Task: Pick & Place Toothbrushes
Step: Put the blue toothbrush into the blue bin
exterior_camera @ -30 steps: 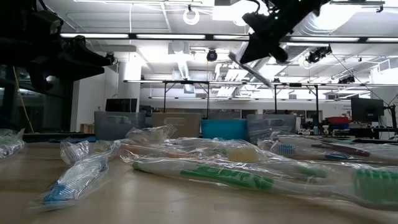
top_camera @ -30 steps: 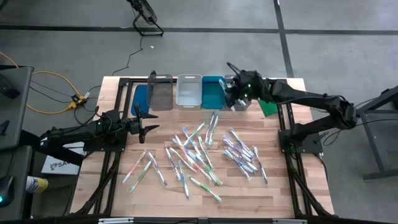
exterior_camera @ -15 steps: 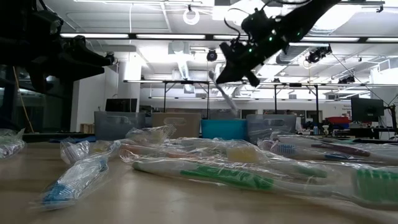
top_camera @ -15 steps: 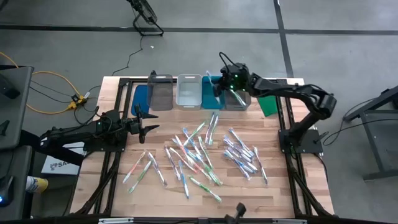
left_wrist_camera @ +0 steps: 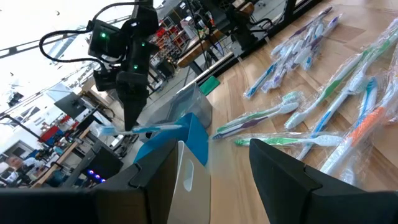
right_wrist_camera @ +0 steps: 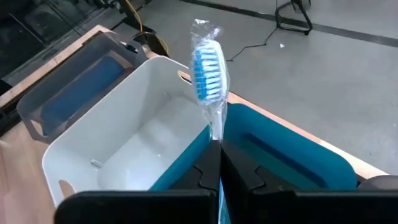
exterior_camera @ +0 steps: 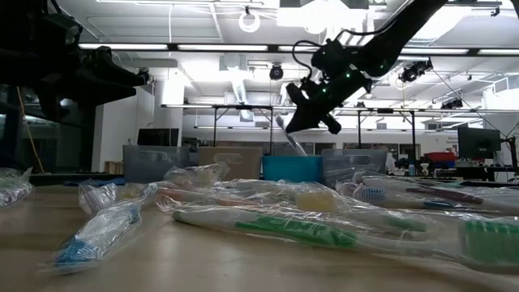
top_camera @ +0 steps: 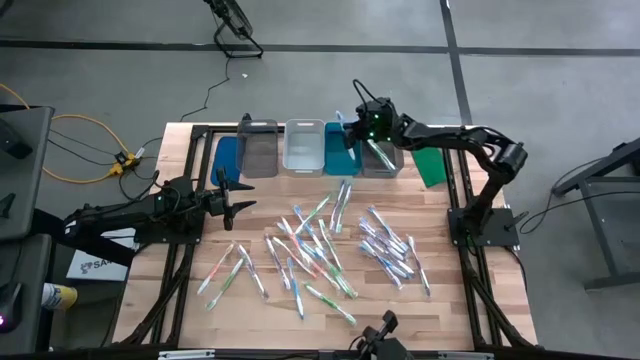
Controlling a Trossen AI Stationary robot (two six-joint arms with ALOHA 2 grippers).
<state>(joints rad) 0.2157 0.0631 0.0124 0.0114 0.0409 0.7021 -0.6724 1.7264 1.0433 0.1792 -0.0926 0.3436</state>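
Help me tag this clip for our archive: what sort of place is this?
Probably a robotics lab or workshop: a wooden slat-top table on a bare concrete floor, a yellow cable trailing across it, and black metal-frame workbenches under ceiling strip lights in the low view.

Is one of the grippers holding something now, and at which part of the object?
The right gripper holds a wrapped toothbrush with blue bristles by its handle, brush head free, above the teal bin. The left gripper is open and holds nothing.

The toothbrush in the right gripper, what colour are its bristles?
Blue and white bristles on the toothbrush, clearest in the right wrist view.
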